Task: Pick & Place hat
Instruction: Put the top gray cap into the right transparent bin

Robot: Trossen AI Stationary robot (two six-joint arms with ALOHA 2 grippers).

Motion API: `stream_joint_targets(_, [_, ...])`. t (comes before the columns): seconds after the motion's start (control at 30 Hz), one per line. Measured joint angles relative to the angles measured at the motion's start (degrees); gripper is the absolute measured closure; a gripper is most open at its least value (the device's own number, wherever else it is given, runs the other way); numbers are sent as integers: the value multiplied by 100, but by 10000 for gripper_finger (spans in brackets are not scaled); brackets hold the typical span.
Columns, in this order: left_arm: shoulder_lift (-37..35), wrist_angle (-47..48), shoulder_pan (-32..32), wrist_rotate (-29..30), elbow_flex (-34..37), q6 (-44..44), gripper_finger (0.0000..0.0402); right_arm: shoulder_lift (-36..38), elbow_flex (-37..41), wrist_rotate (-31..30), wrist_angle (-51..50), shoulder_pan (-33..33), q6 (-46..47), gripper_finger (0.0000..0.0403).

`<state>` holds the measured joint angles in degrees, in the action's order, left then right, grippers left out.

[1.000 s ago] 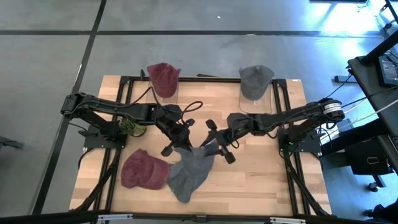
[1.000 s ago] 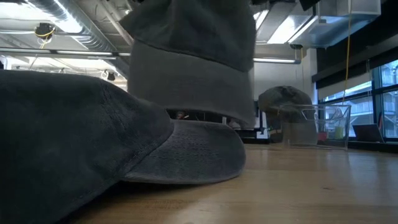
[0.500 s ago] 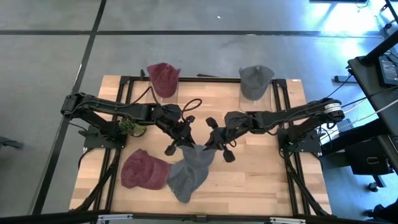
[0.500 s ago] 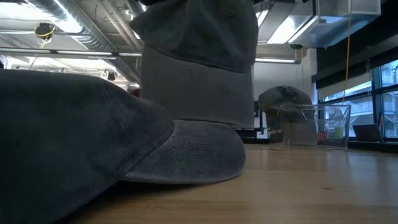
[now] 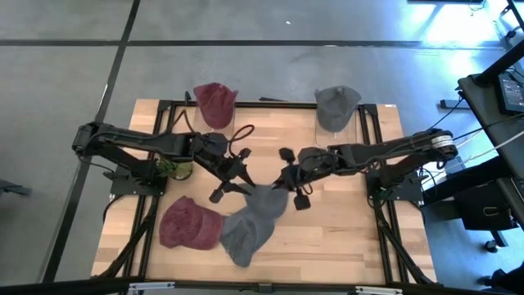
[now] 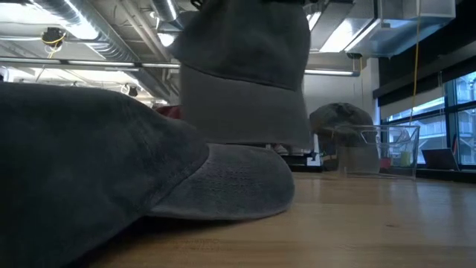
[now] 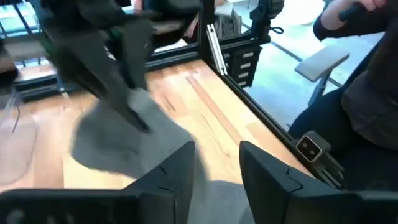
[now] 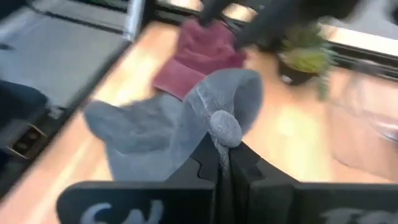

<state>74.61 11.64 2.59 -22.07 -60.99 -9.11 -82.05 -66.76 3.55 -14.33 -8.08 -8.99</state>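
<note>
Since a second ago my right gripper [image 5: 287, 179], fingers pinching the grey hat [image 5: 250, 223], lifted its crown; left gripper [image 5: 232, 182] partly open, retreating.

No writing can be read from here; the caps carry no legible logo, the table no label; pale marks show on the right gripper [image 8: 222, 163] body in its own wrist view, but they are cut off and too blurred to spell out; the screens and room behind give no signs that can be made out.
</note>
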Motion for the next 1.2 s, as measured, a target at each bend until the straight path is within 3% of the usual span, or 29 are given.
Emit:
stream_joint_targets(0.2, [-208, -42, -61, 31, 263, 104, 267, 903, 0, -987, -725, 93, -278, 396])
stream_joint_targets(0.37, [-215, -420, -62, 46, 577, 102, 270, 1796, -2, -2914, -1540, 369, -1061, 396])
stream_joint_targets(0.43, [-214, -417, -61, 121, 613, 99, 271, 2055, -2, -3295, -1728, 599, -1334, 396])
stream_joint_targets(0.73, [-214, -501, -125, 501, 614, 151, 267, 2462, -2, -3336, -2450, 1988, -3199, 396])
stream_joint_targets(0.9, [-214, -500, -204, 506, 614, 191, 270, 2458, 0, -3059, -2866, 2584, -3350, 396])
stream_joint_targets(1.2, [-212, -501, -370, 507, 614, 224, 269, 2462, 397, -3080, -2758, 3331, -3660, 396])
